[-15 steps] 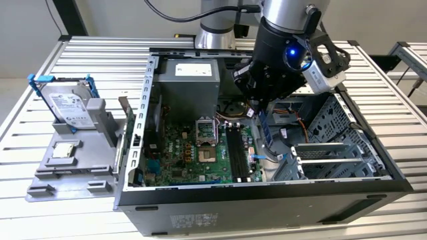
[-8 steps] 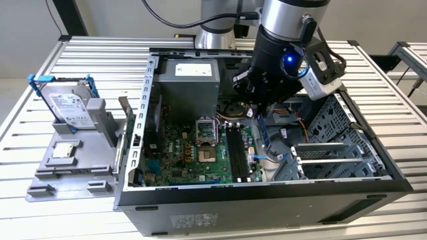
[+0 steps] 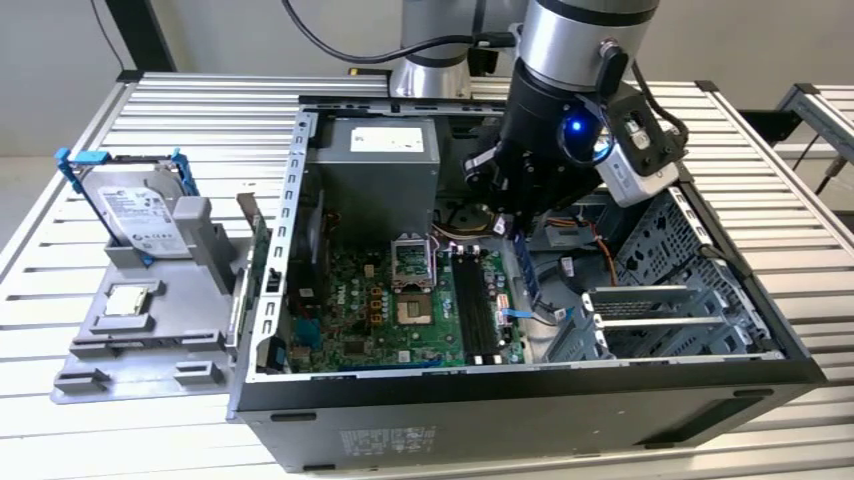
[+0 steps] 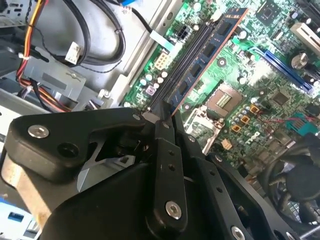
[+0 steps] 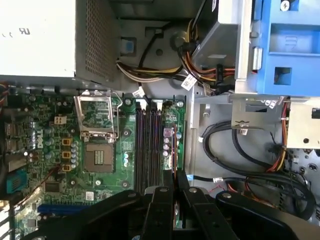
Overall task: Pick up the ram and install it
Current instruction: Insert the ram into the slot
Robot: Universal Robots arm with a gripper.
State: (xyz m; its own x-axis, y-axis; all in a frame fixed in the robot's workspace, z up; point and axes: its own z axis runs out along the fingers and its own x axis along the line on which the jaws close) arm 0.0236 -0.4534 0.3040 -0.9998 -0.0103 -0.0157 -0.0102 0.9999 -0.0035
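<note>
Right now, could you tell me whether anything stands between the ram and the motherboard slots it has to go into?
Nothing visible does. The gripper holds the ram on edge over the black slots, beside the open processor socket; the slots look bare, and the cables lie off to the side.

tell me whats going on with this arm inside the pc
The robot arm is reaching down into an open computer case on a slatted metal table. Its gripper is shut on the ram, a thin blue stick held on edge over the black memory slots of the motherboard. The stick does not look seated yet. A hard drive and a small square processor chip sit in a grey tray outside the case.
</note>
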